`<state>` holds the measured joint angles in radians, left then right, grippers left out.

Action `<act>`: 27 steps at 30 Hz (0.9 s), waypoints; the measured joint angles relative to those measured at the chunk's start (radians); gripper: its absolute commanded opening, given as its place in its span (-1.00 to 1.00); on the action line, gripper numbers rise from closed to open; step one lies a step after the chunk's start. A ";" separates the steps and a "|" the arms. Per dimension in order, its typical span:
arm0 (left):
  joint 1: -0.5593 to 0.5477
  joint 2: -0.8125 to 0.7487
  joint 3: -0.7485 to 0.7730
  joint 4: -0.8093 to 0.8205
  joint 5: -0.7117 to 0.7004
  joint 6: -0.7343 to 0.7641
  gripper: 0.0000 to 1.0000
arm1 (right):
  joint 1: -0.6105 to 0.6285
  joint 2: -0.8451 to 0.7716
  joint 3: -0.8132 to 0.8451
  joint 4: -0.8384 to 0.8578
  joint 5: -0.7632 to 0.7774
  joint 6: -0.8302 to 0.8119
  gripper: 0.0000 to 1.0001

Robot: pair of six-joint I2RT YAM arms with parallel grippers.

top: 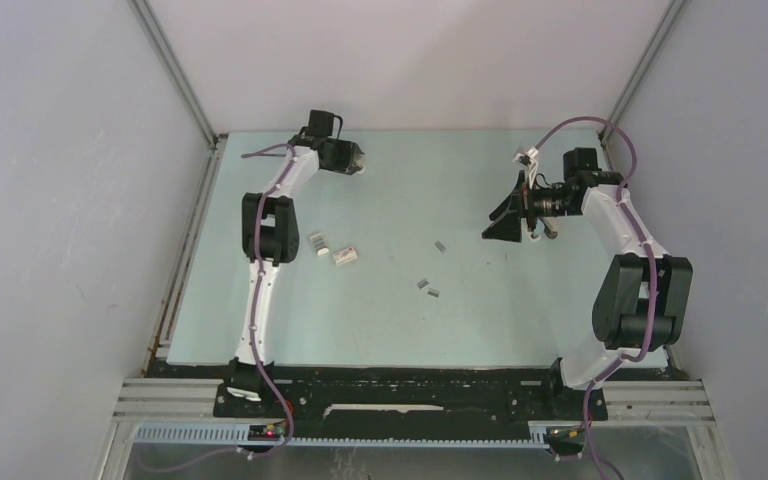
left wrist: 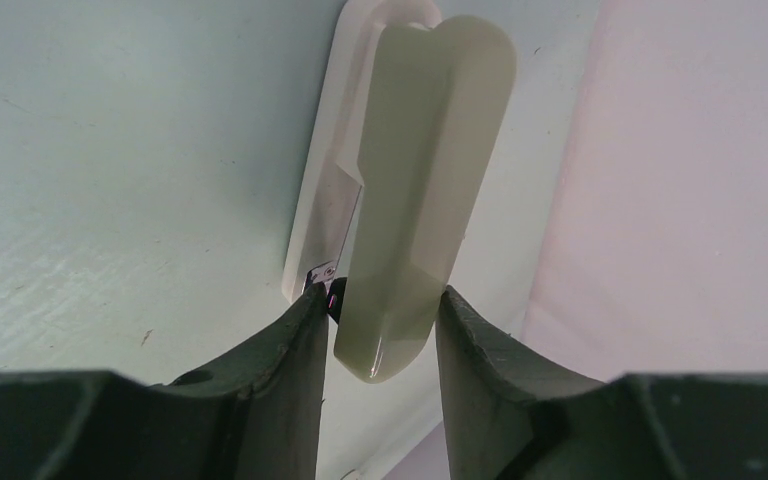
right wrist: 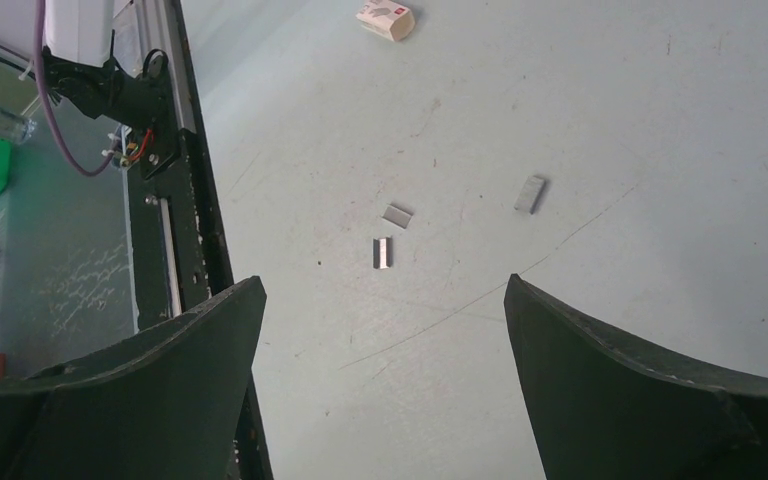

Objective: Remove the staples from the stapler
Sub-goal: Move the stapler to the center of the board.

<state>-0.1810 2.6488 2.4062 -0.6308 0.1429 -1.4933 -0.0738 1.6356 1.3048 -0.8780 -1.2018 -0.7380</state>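
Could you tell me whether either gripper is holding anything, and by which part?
The right gripper is open and empty. The left gripper flanks the rounded near end of the stapler and grips it.

That stapler (left wrist: 420,190) gleams, smooth glossy cream plastic; fingers (left wrist: 270,400) dark and matt; staples (right wrist: 385,252) dull grey metal on a matt, scuffed pale-green counter (right wrist: 610,90).
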 measured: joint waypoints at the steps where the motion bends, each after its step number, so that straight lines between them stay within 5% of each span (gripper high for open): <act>1: 0.000 0.000 0.000 0.000 0.003 0.000 -0.49 | 0.000 0.000 0.002 -0.002 -0.004 0.000 0.99; 11: 0.000 -0.053 -0.092 0.024 0.060 0.067 -0.59 | 0.000 -0.001 0.007 -0.012 -0.012 -0.007 0.99; 27: -0.058 -0.532 -0.786 0.101 0.277 0.475 -0.59 | 0.055 -0.003 0.007 -0.024 -0.012 -0.031 0.99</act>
<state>-0.2394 2.1170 1.6203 -0.5297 0.4198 -1.0183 -0.0193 1.6325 1.3121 -0.9016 -1.2140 -0.7692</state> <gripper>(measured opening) 0.415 0.993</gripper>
